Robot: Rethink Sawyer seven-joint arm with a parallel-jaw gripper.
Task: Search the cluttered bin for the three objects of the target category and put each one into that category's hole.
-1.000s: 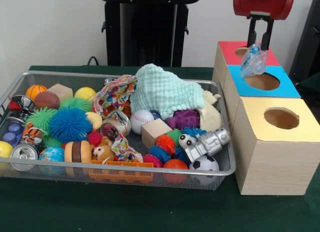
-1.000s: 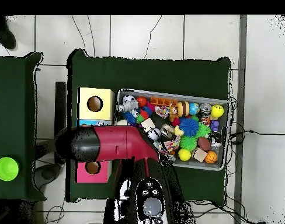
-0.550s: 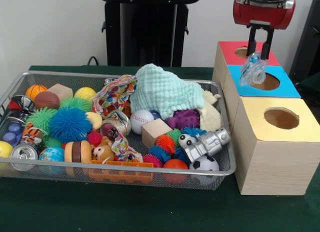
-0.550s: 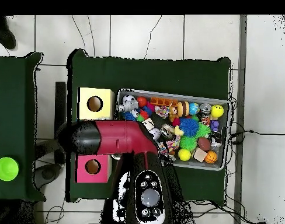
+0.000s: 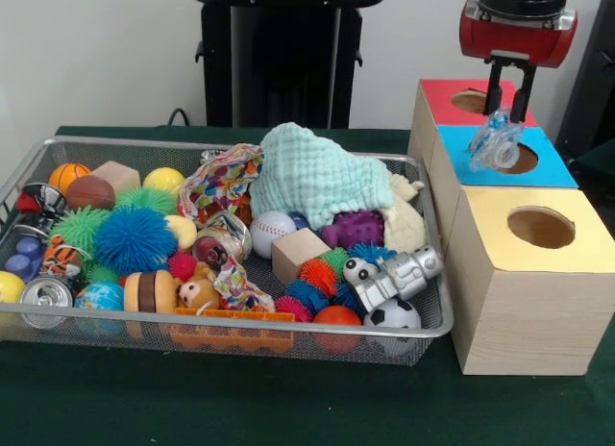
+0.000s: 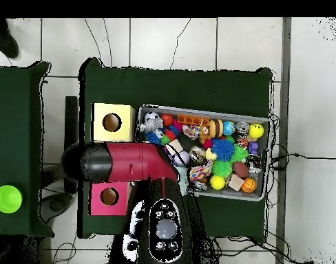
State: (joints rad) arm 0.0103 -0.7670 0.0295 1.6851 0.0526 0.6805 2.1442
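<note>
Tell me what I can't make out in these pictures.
- Blue box: in the overhead view the arm covers it entirely.
- The crumpled clear thing in the hand: front view, too blurred to identify.
- Whatever lies under the green cloth: hidden in the front view.

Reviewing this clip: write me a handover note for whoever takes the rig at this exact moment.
Gripper: shut on a crumpled clear plastic piece, hanging over the hole of the blue box.
Boxes: red box, blue box and yellow box stand in a row beside the bin. Nothing shows inside the holes.
Done: one piece lifted out and carried to the blue hole.
Left: release it into that hole, then search the bin for more. The green cloth and patterned cloth cover part of the clutter. How many pieces were already dropped cannot be told.
</note>
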